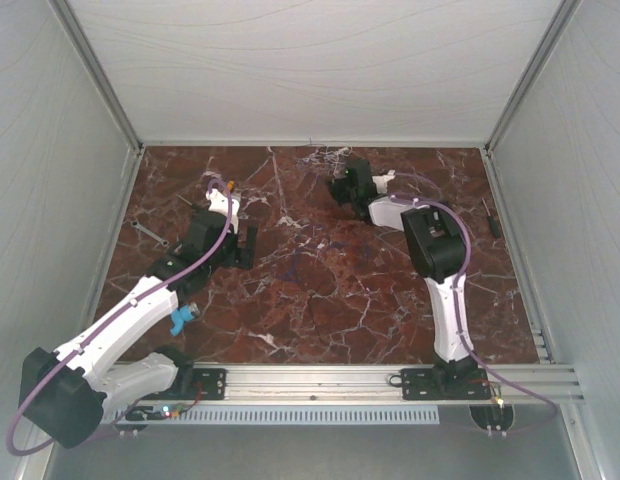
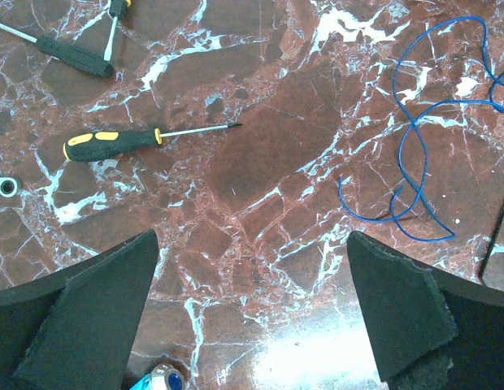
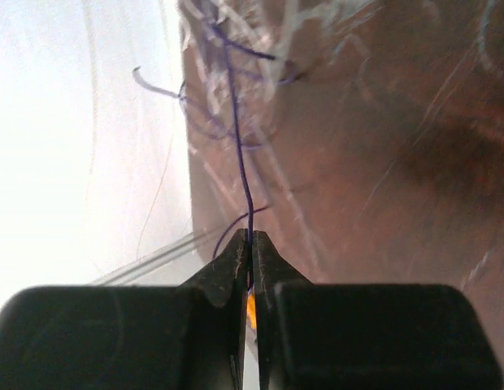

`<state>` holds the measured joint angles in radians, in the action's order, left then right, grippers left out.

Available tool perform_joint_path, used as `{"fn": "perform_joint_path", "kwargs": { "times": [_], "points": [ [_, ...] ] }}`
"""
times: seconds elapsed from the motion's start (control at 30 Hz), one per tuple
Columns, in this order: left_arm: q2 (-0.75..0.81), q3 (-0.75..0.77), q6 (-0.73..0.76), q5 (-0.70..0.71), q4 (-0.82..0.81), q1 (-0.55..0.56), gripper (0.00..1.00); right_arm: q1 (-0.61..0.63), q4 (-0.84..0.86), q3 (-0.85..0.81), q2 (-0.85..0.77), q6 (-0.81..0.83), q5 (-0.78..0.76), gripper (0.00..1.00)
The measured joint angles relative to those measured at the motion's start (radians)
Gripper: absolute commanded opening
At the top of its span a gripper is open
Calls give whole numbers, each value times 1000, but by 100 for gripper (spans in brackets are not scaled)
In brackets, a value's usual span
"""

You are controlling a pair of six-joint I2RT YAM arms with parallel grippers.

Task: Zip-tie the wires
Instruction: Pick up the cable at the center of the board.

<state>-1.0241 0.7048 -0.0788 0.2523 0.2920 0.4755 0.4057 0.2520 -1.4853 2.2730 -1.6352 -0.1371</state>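
Observation:
The wires (image 2: pixel 414 146) show as thin blue loops lying on the marble at the upper right of the left wrist view. In the right wrist view one strand of the wires (image 3: pixel 236 106) runs up from my right gripper (image 3: pixel 251 237), which is shut on that strand near the back wall. My right gripper (image 1: pixel 340 185) sits at the back centre of the table. A thin black strip, seemingly the zip tie (image 2: pixel 496 237), lies at the right edge of the left wrist view. My left gripper (image 2: pixel 250 244) stands wide open above bare marble with nothing between its fingers, left of the wires.
A yellow-and-black screwdriver (image 2: pixel 106 144) and a dark-handled tool (image 2: pixel 73 55) lie to the left of my left gripper (image 1: pixel 248 245). Another screwdriver (image 1: pixel 493 218) lies by the right wall and a wrench (image 1: pixel 150 235) by the left wall. White walls enclose the table.

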Motion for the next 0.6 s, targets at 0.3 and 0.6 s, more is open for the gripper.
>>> {"fn": "perform_joint_path", "kwargs": {
  "times": [0.3,0.6],
  "points": [
    [0,0,1,0,0,-1,99,-19,-29,129,-257,89,55,0],
    [0,0,1,1,0,-2,99,-39,-173,98,-353,272,77,0]
  ]
}}
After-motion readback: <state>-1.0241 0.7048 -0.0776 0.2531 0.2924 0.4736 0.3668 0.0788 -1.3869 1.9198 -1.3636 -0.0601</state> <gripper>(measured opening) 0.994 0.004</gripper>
